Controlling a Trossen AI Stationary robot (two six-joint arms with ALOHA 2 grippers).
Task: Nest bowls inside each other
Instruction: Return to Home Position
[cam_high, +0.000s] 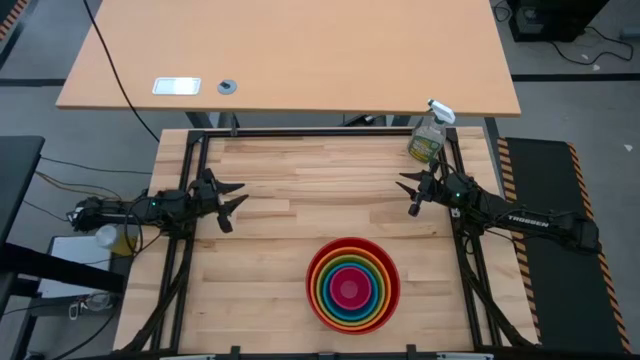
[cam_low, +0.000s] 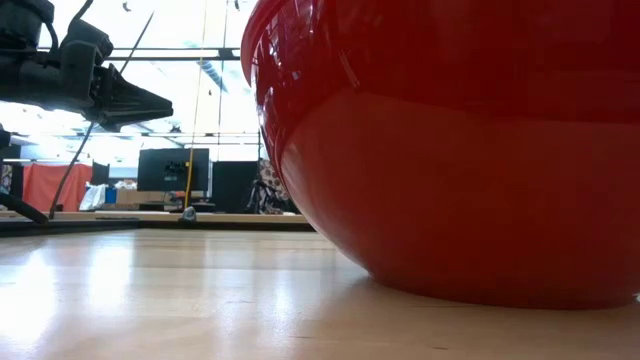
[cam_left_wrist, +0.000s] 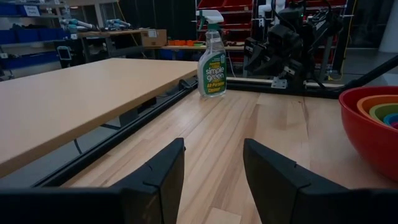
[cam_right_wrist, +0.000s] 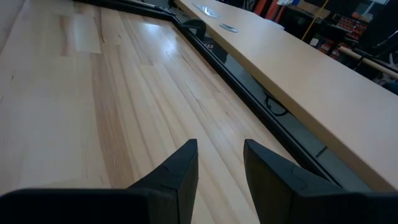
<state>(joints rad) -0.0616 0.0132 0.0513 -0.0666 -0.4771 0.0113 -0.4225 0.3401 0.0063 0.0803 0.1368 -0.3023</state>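
The bowls stand nested in one stack near the table's front edge, right of centre: red outermost, then orange, yellow, green, blue, and pink in the middle. The red bowl rests on its base and fills the low view. Its rim shows in the left wrist view with the inner bowls' rims. My left gripper hovers open at the table's left side, fingers level, nothing between them. My right gripper hovers open at the right side, also holding nothing.
A clear spray bottle with greenish liquid stands at the table's far right corner, close behind my right gripper. A lighter desk lies beyond the far edge. A black frame rail borders the table.
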